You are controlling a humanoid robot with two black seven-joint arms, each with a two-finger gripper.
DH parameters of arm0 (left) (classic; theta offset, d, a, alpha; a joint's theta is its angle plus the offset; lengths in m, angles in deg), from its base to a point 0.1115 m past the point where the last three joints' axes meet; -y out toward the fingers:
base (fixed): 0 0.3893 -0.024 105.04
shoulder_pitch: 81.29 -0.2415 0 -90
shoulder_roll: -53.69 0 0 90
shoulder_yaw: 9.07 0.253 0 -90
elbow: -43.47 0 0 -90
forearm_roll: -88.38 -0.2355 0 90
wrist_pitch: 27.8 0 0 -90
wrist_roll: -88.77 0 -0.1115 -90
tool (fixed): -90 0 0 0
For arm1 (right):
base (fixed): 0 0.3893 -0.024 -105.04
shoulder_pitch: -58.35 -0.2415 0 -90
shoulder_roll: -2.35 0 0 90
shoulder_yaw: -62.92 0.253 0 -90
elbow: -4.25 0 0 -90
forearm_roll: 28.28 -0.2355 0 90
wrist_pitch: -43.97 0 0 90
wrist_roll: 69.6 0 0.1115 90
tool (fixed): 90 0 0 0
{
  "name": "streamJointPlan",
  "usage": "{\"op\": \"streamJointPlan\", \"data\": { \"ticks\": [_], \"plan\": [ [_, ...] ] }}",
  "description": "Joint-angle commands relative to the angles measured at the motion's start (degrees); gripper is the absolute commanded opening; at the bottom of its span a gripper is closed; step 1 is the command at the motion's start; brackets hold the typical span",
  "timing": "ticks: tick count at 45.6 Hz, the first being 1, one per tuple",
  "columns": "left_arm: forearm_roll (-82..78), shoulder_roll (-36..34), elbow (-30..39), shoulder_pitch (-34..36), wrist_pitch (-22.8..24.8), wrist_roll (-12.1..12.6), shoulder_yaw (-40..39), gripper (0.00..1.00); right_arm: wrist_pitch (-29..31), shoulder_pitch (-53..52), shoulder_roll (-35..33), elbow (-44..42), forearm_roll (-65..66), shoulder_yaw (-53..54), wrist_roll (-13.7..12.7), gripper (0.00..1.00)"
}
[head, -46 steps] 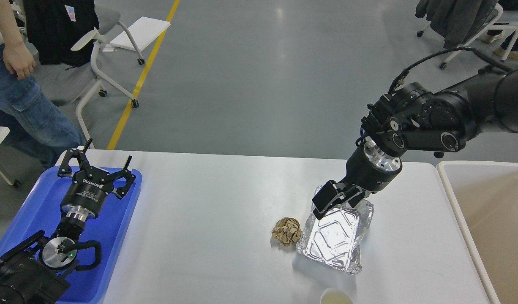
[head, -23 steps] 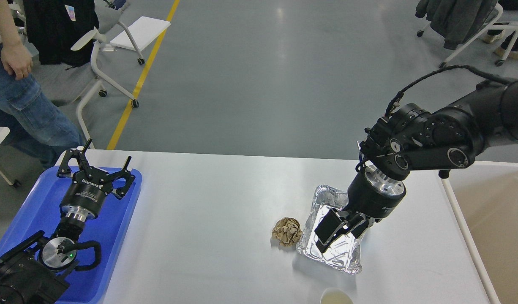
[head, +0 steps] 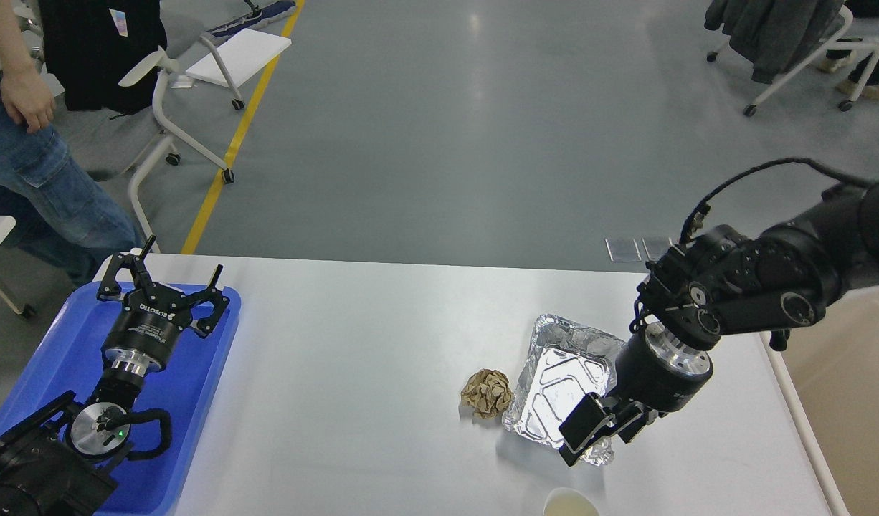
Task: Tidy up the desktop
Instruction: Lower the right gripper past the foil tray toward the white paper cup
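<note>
Desktop [head: 353, 344]: big white tabletop, with loose litter gathered toward its right half.
Foil tray [head: 565, 376]: lies flat on the desktop, long axis running from about 1 o'clock down to 7 o'clock.
Right gripper [head: 590, 433]: sits at the tray's near corner, at about 5 o'clock from the tray's middle; fingers overlap the rim in the view, but I cannot tell how high they are over it or whether they actually pinch it.
Paper ball [head: 487, 392]: just beside the tray, at its 9 o'clock.
Cup [head: 570, 503]: at 6 o'clock from the tray, cut off by the frame.
Left gripper [head: 165, 288]: fingers spread and empty, over the blue tray [head: 59, 351], well apart.
Nearer arm: the right, clearly.
Bin [head: 852, 401]: at 3 o'clock, the likely place for the litter.
</note>
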Motion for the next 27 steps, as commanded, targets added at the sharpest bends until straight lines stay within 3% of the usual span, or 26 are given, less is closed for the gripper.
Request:
{"op": "streamJointPlan", "data": {
  "ticks": [1,27],
  "plan": [
    [0.0,0.0,0.0,0.0,0.0,0.0,0.0,0.99,-4.9,7.3,-1.4,-0.1,1.8,-0.7,0.0,1.0],
    [0.0,0.0,0.0,0.0,0.0,0.0,0.0,0.99,-11.7,18.3,-2.7,-2.6,1.6,-0.5,0.0,1.0]
  ]
}}
